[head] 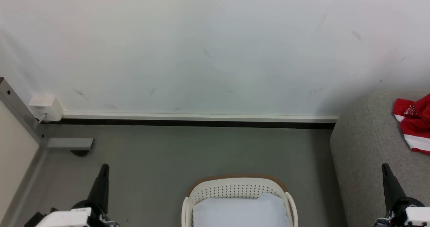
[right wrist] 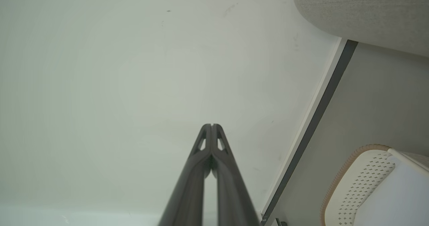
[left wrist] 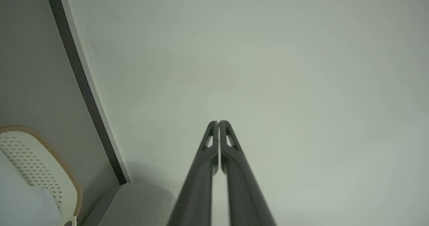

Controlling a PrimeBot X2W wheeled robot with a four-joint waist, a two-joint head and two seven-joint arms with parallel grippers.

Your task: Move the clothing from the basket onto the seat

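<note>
Counting left to right, I see one left gripper [head: 104, 168], fingers pressed together, empty; one basket [head: 235, 181] on the grey floor [head: 168, 153], holding one pale cloth [head: 240, 210]; one right gripper [head: 385, 168], likewise pressed together, empty; one red jersey [head: 416, 126] atop the sofa [head: 362, 136], in from its left end, below the white wall [head: 201, 52].
</note>
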